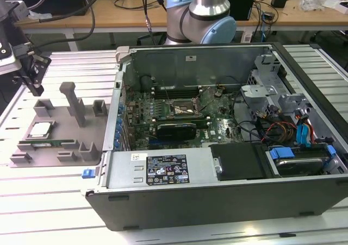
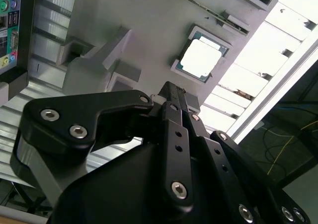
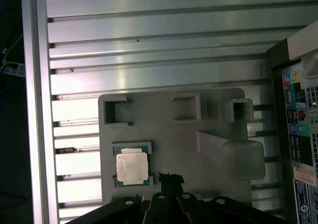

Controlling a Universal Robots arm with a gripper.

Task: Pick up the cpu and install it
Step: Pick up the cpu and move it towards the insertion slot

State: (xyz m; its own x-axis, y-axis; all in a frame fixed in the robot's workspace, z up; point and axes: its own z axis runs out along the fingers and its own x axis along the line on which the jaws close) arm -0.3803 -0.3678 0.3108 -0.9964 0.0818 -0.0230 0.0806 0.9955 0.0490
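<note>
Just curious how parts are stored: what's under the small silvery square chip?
The small silvery square chip lies in a square recess of the flat grey plastic holder, which rests on the slatted aluminium table. The chip covers the recess floor.

- The cpu (image 3: 132, 166) is showing a pale silvery-grey top, framed by a dark green edge.
- The holder tray (image 3: 164, 144) under it is looking plain matte grey.
- The tabletop (image 3: 149, 45) is gleaming silver, striped with long parallel grooves.
- The gripper (image 2: 171, 91) is appearing black all over, dotted with silver screw heads.
- The computer case (image 1: 228, 201) is showing dull grey metal, with a green motherboard (image 1: 217, 123) inside.
- The cables (image 1: 302, 133) are standing out in blue and red.
- The arm (image 1: 206, 17) is showing silver and light blue.
</note>
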